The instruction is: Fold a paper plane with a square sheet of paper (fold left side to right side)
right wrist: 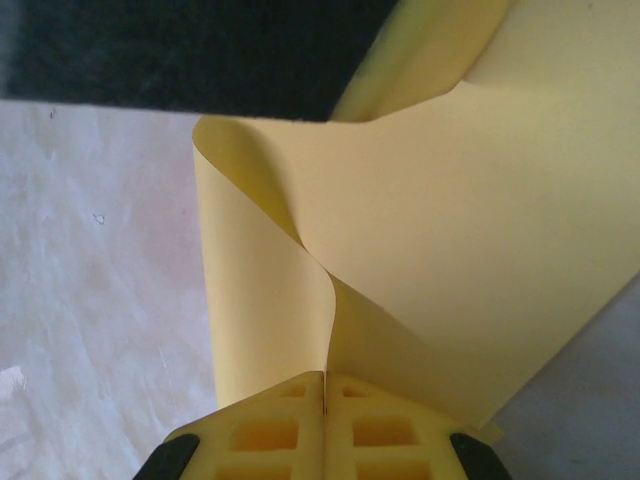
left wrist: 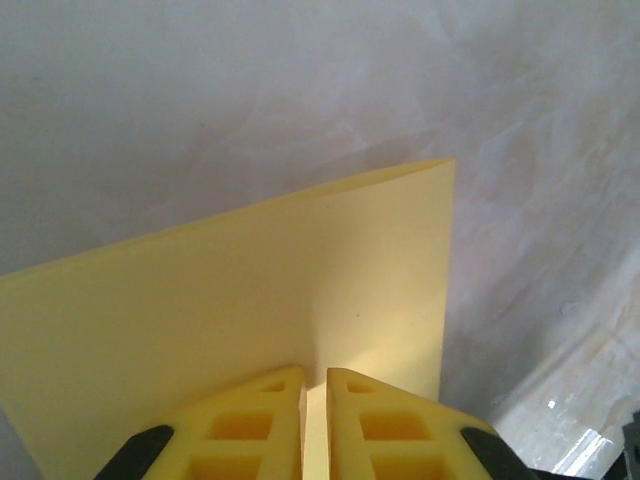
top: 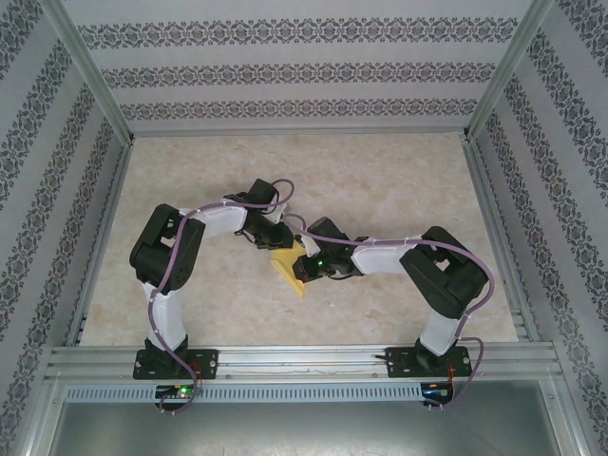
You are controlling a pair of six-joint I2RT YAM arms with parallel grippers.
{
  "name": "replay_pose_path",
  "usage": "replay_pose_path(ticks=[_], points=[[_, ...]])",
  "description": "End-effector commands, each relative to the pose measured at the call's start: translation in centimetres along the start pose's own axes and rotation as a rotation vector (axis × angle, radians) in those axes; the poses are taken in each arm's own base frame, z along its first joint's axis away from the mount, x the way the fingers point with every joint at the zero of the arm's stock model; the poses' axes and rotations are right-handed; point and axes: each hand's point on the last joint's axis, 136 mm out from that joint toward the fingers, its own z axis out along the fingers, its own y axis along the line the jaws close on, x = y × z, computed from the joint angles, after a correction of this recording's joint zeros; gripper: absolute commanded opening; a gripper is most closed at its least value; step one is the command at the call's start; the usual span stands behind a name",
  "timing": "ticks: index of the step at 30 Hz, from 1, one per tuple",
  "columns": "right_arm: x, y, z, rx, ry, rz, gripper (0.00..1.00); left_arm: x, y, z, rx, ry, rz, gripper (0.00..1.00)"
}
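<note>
The square sheet of paper [top: 288,268] is pale yellow and lies on the table between the two grippers at mid-table. My right gripper [top: 304,260] is shut on the paper's near edge, and the sheet [right wrist: 480,200] curls up from its fingertips [right wrist: 325,377] in an S-bend. My left gripper [top: 270,237] is at the sheet's upper left. Its jaws [left wrist: 315,372] stand a narrow gap apart, with the paper [left wrist: 250,290] showing in the gap and spreading beyond it, a faint crease running up from the gap.
The marble-patterned tabletop [top: 380,180] lies under and around the paper. Patterned walls and aluminium rails [top: 285,359] frame the workspace. Both arms are bent inward and meet at the centre.
</note>
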Motion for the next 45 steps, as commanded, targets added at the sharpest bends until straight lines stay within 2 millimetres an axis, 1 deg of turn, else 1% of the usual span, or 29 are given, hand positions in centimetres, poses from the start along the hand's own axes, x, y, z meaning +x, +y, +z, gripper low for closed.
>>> replay_pose_path(ticks=[1, 5, 8, 11, 15, 20, 29, 33, 37, 45], points=[[1.3, -1.0, 0.8, 0.032, 0.041, -0.003, 0.02, -1.4, -1.9, -3.1, 0.032, -0.086, 0.03, 0.14], [1.7, -1.2, 0.9, 0.034, 0.047, 0.003, 0.04, -1.7, -2.0, -5.7, 0.045, -0.153, 0.02, 0.14], [1.8, -1.3, 0.9, 0.031, 0.045, 0.006, 0.05, -0.8, -1.5, -7.1, 0.053, -0.18, 0.002, 0.14], [1.8, -1.3, 0.9, 0.029, 0.046, 0.007, 0.05, 0.8, -1.3, -7.5, 0.076, -0.182, -0.002, 0.12], [1.9, -1.3, 0.9, 0.03, 0.045, 0.008, 0.05, 3.2, -1.8, -6.8, 0.17, -0.156, -0.014, 0.1], [2.0, -1.4, 0.9, 0.032, 0.049, 0.009, 0.05, 5.0, -2.1, -5.1, 0.236, -0.118, -0.046, 0.1], [2.1, -1.7, 1.0, 0.039, 0.051, 0.014, 0.05, 5.8, -3.1, -2.4, 0.249, -0.061, -0.048, 0.1], [2.1, -1.6, 0.9, 0.036, 0.053, 0.013, 0.05, 6.1, -2.5, -1.4, 0.209, -0.043, -0.058, 0.1], [2.2, -1.7, 1.0, 0.039, 0.056, 0.014, 0.05, 6.2, -1.9, -1.0, 0.186, -0.037, -0.066, 0.1], [2.2, -1.9, 1.0, 0.043, 0.056, 0.018, 0.05, 7.1, -0.2, -0.1, 0.121, -0.005, -0.085, 0.1]])
